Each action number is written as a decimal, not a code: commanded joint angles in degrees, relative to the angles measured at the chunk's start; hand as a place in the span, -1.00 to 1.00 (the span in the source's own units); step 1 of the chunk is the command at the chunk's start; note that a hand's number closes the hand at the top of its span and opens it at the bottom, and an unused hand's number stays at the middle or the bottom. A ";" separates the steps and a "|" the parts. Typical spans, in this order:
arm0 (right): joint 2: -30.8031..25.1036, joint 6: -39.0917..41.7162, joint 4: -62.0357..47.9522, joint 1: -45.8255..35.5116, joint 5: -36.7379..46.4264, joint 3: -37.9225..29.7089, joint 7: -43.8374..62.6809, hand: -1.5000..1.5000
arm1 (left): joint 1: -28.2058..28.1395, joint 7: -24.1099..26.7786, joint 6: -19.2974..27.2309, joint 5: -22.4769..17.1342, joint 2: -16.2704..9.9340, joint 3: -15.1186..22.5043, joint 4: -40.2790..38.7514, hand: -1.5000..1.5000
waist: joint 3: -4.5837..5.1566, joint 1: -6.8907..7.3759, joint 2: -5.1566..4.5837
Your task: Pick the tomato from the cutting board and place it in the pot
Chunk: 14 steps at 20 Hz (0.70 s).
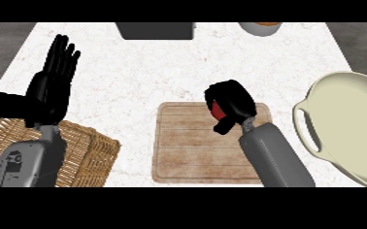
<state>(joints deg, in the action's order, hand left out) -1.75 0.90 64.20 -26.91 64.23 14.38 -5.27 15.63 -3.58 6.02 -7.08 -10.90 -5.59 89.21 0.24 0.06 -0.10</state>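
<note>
One part of the task is looking done: the tomato [217,110] is sitting inside the curled fingers of the right hand [231,104], which is grasping it over the far right corner of the cutting board [193,150]. Only a red patch is showing, so I cannot tell if it is lifted. The carrying is remaining: the pot [337,121] is standing at the counter's right edge, apart from the board. The left hand [56,77] is resting released near the left edge, above a wicker basket [86,155].

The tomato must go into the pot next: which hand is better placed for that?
The right hand: it is curled round the tomato over the cutting board, beside the pot. The left hand rests open at far left.
</note>
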 commanded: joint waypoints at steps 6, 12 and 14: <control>-1.17 -11.24 -5.01 -11.86 6.56 -20.91 38.87 1.00 | 1.17 0.17 -0.19 0.13 -0.14 0.30 0.64 0.00 | 0.06 1.27 -1.12; -5.76 -16.44 -8.70 -21.35 21.97 -24.31 63.94 1.00 | 1.38 -0.11 -0.98 -0.11 -0.03 0.89 -0.01 0.00 | 0.12 3.40 -1.15; -5.78 -17.28 -9.72 -24.65 28.80 -22.88 71.80 1.00 | 2.97 -0.15 -0.51 0.33 0.55 1.50 -0.20 0.00 | 0.10 3.27 -1.01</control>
<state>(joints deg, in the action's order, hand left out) -6.42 -13.80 56.52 -46.07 83.50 -7.84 52.05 17.23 -3.58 5.33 -7.05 -10.63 -4.55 89.31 0.37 2.78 -1.19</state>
